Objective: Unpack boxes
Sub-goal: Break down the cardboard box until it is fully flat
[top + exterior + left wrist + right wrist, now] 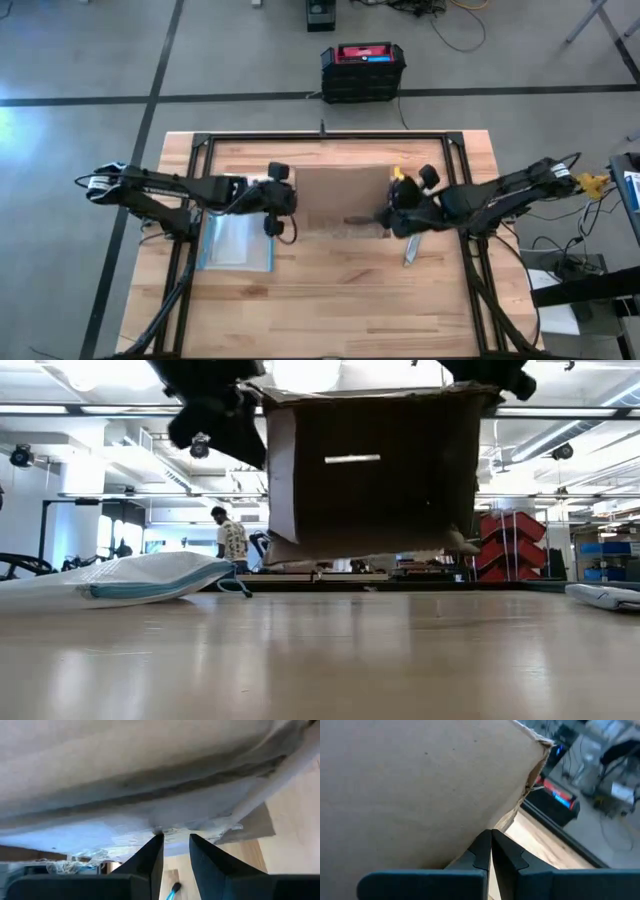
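cardboard box [340,198] up off the table, between both grippers | left gripper [175,840] narrow gap, pinching its taped edge | right gripper [491,840] clamped on opposite edge | clear pouch [236,242] below left arm

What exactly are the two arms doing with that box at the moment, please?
Both arms hold the box up off the table; the low view shows it hanging clear of the surface. The left end effector grips its left side and the right end effector its right side, fingers pinched on cardboard. A pouch lies on the table under the left arm.
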`<state>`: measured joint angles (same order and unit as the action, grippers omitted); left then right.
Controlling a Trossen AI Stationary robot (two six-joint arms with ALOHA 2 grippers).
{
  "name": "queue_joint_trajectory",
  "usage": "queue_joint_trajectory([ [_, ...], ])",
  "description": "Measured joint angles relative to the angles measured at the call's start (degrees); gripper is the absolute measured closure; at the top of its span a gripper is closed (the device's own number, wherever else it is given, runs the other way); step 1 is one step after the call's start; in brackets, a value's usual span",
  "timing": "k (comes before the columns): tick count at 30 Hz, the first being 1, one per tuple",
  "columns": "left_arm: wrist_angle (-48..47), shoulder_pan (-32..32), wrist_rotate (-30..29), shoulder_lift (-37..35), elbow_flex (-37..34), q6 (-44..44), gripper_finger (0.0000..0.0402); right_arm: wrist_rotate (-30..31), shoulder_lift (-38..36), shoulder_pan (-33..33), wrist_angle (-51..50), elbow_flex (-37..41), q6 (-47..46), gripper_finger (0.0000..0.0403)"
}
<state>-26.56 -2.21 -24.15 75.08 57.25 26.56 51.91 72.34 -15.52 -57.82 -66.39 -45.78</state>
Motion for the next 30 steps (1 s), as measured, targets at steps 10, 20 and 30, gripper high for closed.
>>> queue_joint_trajectory([
  [10,-4.2,-15.8,-17.7,1.9,-0.2,-5.5,0.0322,15.3,9.7,-13.5,-0.7,0.4,-3.9,0.0403],
  [20,-9.0,-31.9,-43.7,13.2,-0.5,-8.6,0.0322,23.1,26.8,-19.0,-0.7,-0.8,-14.2,0.0403],
  [30,-20.0,-38.2,-54.7,26.4,-0.5,-16.8,0.0322,25.9,35.0,-22.4,-1.7,-8.7,-0.6,0.0403],
])
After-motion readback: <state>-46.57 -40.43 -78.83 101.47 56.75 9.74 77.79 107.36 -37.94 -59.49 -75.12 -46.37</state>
